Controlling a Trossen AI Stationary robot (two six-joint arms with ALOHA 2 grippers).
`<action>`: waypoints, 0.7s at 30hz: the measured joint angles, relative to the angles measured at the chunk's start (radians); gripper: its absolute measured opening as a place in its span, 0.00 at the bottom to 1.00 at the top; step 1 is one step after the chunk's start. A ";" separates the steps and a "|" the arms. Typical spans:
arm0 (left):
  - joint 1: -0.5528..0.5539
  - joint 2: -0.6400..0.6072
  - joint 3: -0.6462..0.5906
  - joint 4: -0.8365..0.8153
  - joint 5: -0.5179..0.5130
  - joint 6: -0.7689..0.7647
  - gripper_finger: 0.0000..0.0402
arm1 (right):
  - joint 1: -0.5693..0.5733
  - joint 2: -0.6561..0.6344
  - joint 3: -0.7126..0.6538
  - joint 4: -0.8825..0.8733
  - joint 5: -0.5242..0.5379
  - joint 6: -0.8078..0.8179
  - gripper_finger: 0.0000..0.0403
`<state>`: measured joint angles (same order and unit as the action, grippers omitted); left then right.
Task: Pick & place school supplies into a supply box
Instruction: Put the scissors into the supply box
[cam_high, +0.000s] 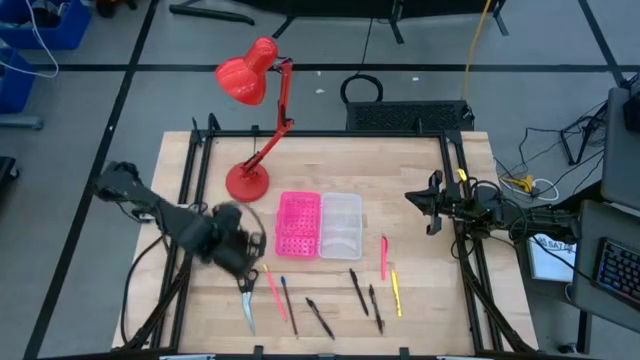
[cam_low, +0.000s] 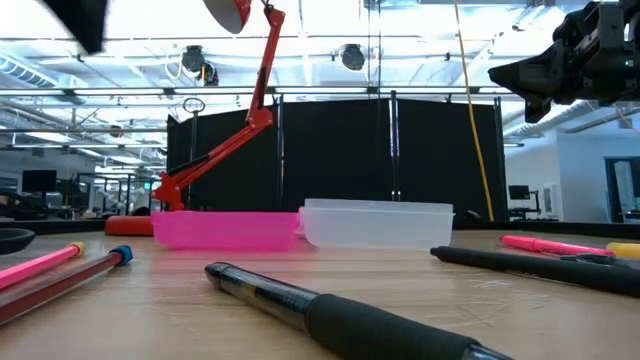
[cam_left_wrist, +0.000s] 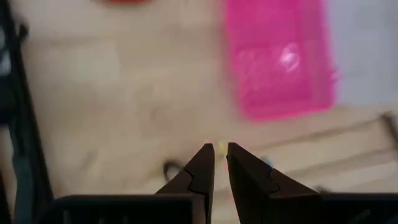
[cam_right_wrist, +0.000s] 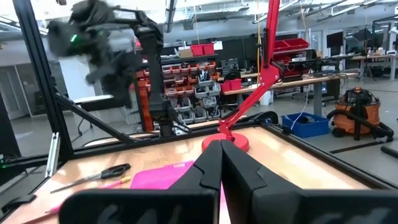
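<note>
The wooden table (cam_high: 330, 165) carries everything. At its back left stands the red desk lamp (cam_high: 252, 120), which has no part in the job. Near the middle lie two trays side by side and touching: the pink perforated tray (cam_high: 298, 225) and, to its right, the clear supply box (cam_high: 341, 224), which looks empty.

The left arm hangs over the table's left part, its gripper (cam_high: 240, 258) high above the front-left cluster of supplies. In its wrist view the fingers stand nearly together with only a thin gap, and nothing is between them. The right gripper (cam_high: 428, 205) waits raised at the right edge of the table; its fingers are pressed together on nothing.

None of the supplies is in the box yet. They lie along the front of the table: the scissors (cam_high: 246, 298), a pink pen (cam_high: 274, 292) and a blue-tipped pencil (cam_high: 287, 300) at the left, dark pens (cam_high: 320, 318) in the middle, a second pink pen (cam_high: 384, 256) and a yellow one (cam_high: 396, 294) at the right.

All are probably light, stiff and smooth. The round pens are likely to roll or slip, so a pinch across the mid-barrel seems best. The scissors lie flat and thin; near the pivot, above the black handles, looks the surest hold.
</note>
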<state>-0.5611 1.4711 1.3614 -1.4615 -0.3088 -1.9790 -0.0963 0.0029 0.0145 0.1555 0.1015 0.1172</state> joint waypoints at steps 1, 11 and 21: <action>-0.025 0.016 -0.015 0.010 0.015 -0.040 0.13 | 0.000 0.000 0.000 -0.001 0.000 0.000 0.00; -0.074 0.115 -0.130 0.207 0.169 -0.122 0.15 | 0.000 0.000 0.000 0.118 0.001 -0.017 0.00; -0.036 0.212 -0.143 0.299 0.255 -0.257 0.49 | 0.000 0.000 -0.001 0.132 0.001 -0.025 0.00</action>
<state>-0.5973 1.6827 1.2186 -1.1628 -0.0535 -2.2365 -0.0963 0.0029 0.0139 0.2878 0.1028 0.0921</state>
